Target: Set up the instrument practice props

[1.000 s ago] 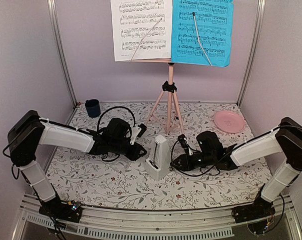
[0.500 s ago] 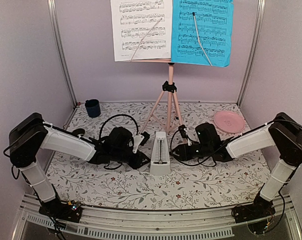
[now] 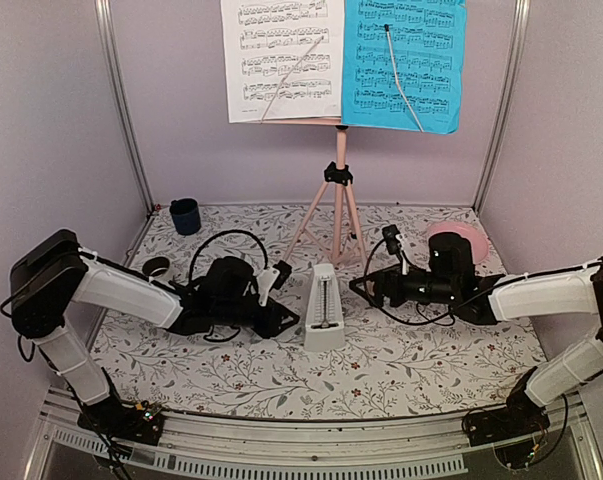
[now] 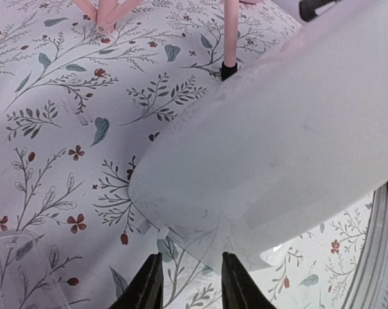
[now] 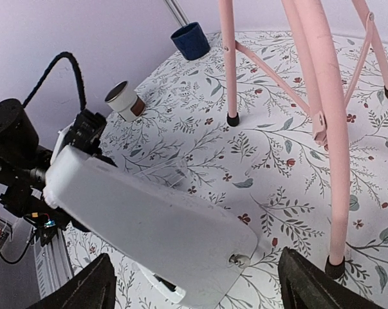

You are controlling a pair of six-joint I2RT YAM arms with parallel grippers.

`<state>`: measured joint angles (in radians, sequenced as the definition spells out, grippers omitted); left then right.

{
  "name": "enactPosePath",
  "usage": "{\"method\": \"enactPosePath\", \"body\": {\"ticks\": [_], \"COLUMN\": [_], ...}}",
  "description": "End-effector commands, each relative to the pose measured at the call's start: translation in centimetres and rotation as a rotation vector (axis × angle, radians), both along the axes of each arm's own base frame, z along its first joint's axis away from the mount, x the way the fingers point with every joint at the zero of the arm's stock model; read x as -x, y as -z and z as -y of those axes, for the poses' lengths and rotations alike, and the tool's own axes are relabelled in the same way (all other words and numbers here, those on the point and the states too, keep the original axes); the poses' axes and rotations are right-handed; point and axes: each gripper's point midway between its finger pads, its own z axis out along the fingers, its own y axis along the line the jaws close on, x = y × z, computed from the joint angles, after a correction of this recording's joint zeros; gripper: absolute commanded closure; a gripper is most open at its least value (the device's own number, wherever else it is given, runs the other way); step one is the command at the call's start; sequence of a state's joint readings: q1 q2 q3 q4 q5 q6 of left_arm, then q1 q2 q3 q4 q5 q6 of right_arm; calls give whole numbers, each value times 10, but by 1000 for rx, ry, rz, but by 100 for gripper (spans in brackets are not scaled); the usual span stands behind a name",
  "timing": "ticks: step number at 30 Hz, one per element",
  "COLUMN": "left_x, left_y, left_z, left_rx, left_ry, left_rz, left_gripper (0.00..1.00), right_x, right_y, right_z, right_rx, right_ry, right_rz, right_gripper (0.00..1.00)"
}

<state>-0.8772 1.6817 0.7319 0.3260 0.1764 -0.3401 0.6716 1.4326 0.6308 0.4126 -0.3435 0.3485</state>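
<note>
White metronome (image 3: 323,312) stands upright mid-table, just near of the pink music stand (image 3: 339,190), where a player could see it. Right claw (image 3: 359,290) hangs released to its right. Left claw (image 4: 190,286) is partly open just to its left, not gripping it; whether it touches the base, I cannot tell.

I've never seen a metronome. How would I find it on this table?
Start at the tall pink music stand at the back of the flowery table. Right in front of its legs, mid-table, stands the metronome. It is the only small white pyramid, unlike the dark blue cup and round pink plate near the back corners.
</note>
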Motion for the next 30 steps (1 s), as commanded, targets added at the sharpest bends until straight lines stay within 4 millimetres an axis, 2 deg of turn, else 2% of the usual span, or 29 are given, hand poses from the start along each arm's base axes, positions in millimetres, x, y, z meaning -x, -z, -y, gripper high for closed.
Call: {"method": "enactPosePath", "body": {"ticks": [1, 4, 9, 13, 24, 30], "left_x": [-15, -20, -24, -24, -23, -23], "left_y": [-33, -41, -47, -49, -50, -50], "left_z": [-5, -5, -3, -2, 0, 0], "left_rx": [114, 135, 145, 154, 173, 173], "left_ry": [-52, -69, -75, -76, -73, -70], "left_rz": [50, 73, 86, 87, 78, 79], "left_gripper": [66, 66, 65, 64, 64, 64], "right_x": [28, 37, 35, 32, 24, 23], "right_y": [-11, -19, -22, -19, -25, -21], "right_z": [-8, -17, -28, -38, -58, -61], "right_rx": [-70, -74, -70, -45, -26, 8], "right_ry": [-61, -70, -53, -30, 5, 25], "right_rz": [11, 34, 28, 22, 25, 36], "right_gripper": [6, 0, 0, 4, 9, 15]}}
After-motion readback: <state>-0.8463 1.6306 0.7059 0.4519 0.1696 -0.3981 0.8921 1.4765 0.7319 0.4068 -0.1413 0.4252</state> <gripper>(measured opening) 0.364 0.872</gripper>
